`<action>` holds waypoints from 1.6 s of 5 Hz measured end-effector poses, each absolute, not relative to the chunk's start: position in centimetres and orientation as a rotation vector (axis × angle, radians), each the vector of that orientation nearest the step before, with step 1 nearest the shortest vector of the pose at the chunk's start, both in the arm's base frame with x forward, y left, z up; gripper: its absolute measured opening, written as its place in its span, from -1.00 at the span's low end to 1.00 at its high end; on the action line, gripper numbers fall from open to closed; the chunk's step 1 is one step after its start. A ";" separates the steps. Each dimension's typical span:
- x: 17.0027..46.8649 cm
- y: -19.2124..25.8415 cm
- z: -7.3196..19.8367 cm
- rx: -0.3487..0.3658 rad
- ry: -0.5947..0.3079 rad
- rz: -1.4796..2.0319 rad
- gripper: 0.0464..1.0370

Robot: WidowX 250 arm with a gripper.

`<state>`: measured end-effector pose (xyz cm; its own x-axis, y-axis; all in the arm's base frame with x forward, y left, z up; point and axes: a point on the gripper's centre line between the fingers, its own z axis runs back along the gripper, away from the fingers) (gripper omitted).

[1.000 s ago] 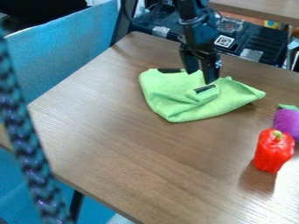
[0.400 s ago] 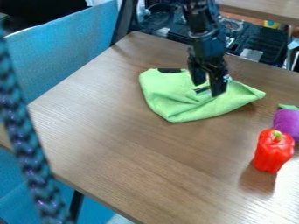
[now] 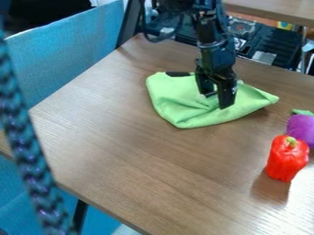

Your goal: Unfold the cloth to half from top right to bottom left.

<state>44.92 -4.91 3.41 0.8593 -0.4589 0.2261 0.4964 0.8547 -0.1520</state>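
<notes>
Lower than a moment ago, the black two-finger gripper (image 3: 216,97) now hangs right at the crumpled light-green cloth (image 3: 178,108), jaws parted and released.

"What colour is the arm (image 3: 215,53)?"

"Black nearly all over, with a dull blue sheen where light catches its side."

"Smooth or chunky?"

"Chunky. It's built of blocky, angular sections, and a wider, collar-like joint (image 3: 212,45) breaks up the lower length."

"Any wiring?"

"One thin, dark cable (image 3: 153,40) hangs in a loose loop beside the upper part."

"And the hand (image 3: 217,101)?"

"Black too, with two thick, blunt fingers (image 3: 226,97) and a gap between them."

"Any markings?"

"A few small, pale specks (image 3: 234,90) on the outer side of one finger's base. They're too small to tell whether they are screws or print."
</notes>
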 end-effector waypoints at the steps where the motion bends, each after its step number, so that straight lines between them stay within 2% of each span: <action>1: 44.9 -4.9 3.4 -0.209 -0.179 -0.498 0.31; 2: 45.0 -5.0 3.7 -0.215 -0.184 -0.507 -0.30; 3: 45.0 -5.2 3.6 -0.232 -0.178 -0.515 -0.74; 4: 44.8 -5.6 3.7 -0.261 -0.172 -0.518 -0.94; 5: 44.9 -5.1 3.7 -0.284 -0.189 -0.511 -0.96; 6: 44.5 -3.9 5.9 -0.309 -0.223 -0.503 -0.96; 8: 42.0 -1.3 7.7 -0.375 -0.190 -0.584 -0.96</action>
